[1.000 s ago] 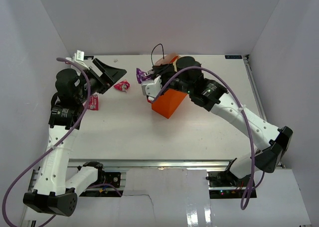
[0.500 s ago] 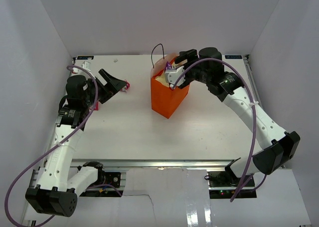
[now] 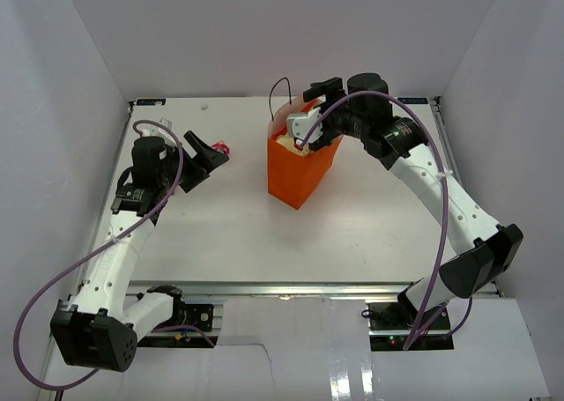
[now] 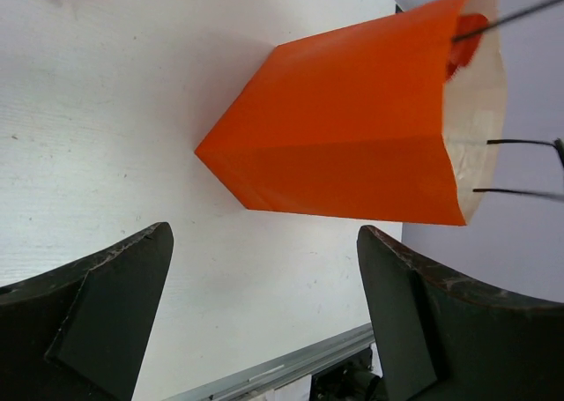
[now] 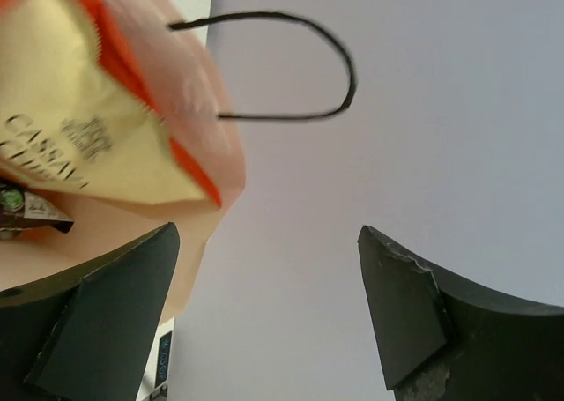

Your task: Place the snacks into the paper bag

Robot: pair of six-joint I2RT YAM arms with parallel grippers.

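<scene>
Letters reading "CASSA…" and "CHI…" are showing in dark print on the glossy cream-and-red chip bag [image 5: 84,128], which is lying inside the mouth of the paper bag [image 3: 300,167]; the rest of the wording is running out of the right wrist view. The paper bag is standing upright toward the far edge of the table [image 3: 264,233], near its middle, a smooth matte orange box shape with sharp folded corners, a pale lining and thin black cord handles [image 5: 291,66] looping above its rim. The right gripper [image 3: 319,110] is hovering over the bag's opening with its dark fingers spread wide and nothing between them. The left gripper [image 3: 204,157] is likewise standing wide open and empty near the table's far-left part, facing the bag. Just behind it a small shiny pink-red packet [image 3: 222,146] is lying on the white table surface.
</scene>
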